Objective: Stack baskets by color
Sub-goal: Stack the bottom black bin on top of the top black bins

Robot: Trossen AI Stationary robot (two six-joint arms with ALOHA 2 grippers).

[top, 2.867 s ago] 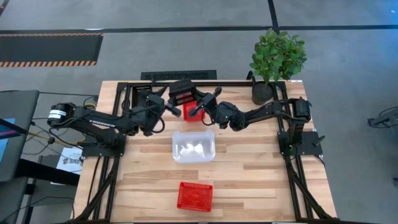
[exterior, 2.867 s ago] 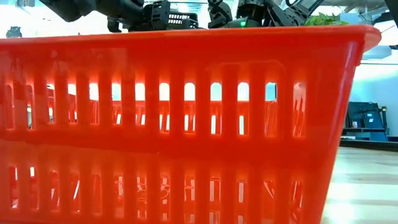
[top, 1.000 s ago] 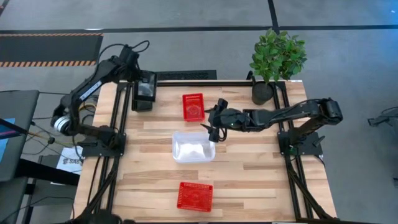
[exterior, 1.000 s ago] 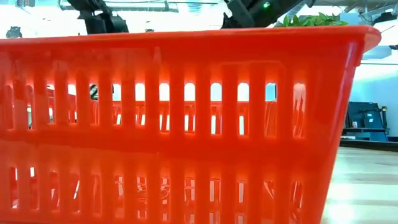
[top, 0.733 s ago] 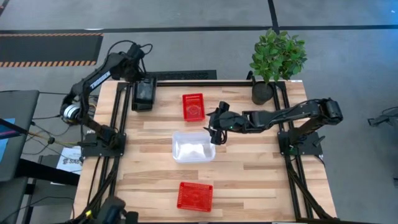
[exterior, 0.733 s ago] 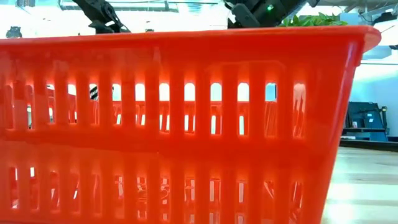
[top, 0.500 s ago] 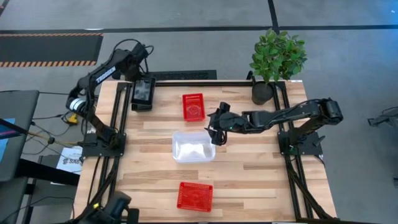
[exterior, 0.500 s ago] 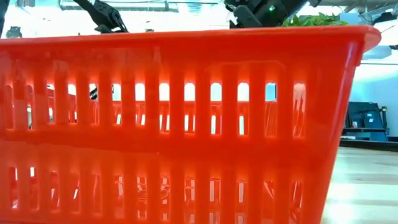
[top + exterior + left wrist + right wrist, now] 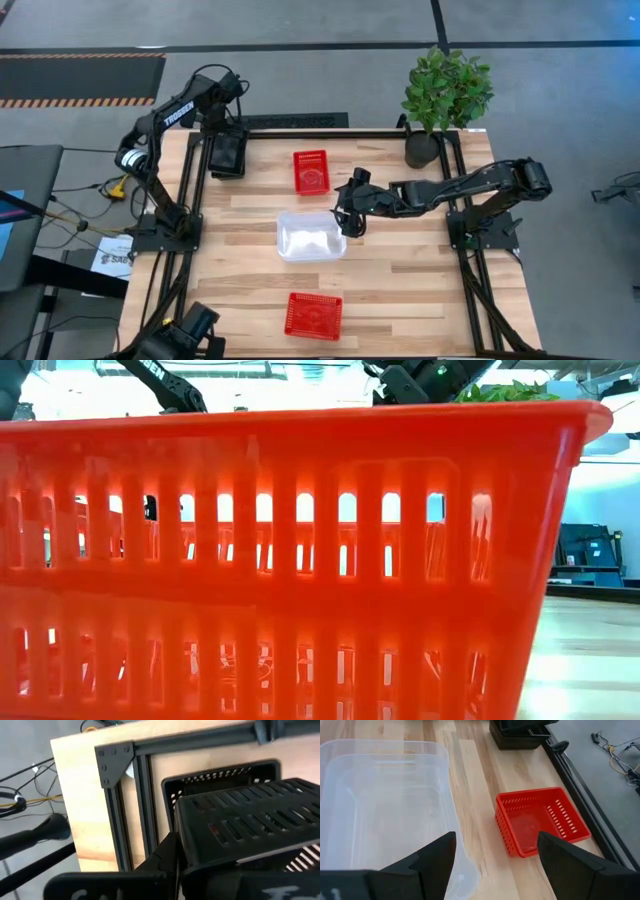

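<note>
My left gripper [image 9: 226, 138] is at the table's far left corner, shut on a black perforated basket [image 9: 250, 820]. It holds that basket just over another black basket [image 9: 220, 774] standing on the table. A clear basket [image 9: 311, 235] sits mid-table. My right gripper [image 9: 346, 222] hovers open above its right rim, with nothing between the fingers [image 9: 495, 865]. One red basket [image 9: 310, 171] stands behind the clear one. Another red basket [image 9: 313, 315] stands by the near edge and fills the low view [image 9: 300, 560]. My left gripper has the black basket by one end wall [image 9: 186, 845]. One finger [image 9: 167, 854] lies on the wall's outer side and the basket hides the other. The fingers come steeply from above. The basket sits tilted over the lower black basket; whether they touch I cannot tell.
A potted green plant [image 9: 445, 95] stands at the far right corner. Dark frame rails [image 9: 142, 795] run along the table's left and far edges beside the black baskets. Bare wood lies between the clear basket and the near red one.
My left gripper has tipped more steeply downward and moved well left and down, bringing the black basket down over the one at the far left corner. Its elbow has swung toward the far edge. The right arm has moved to the clear basket and opened its gripper.
</note>
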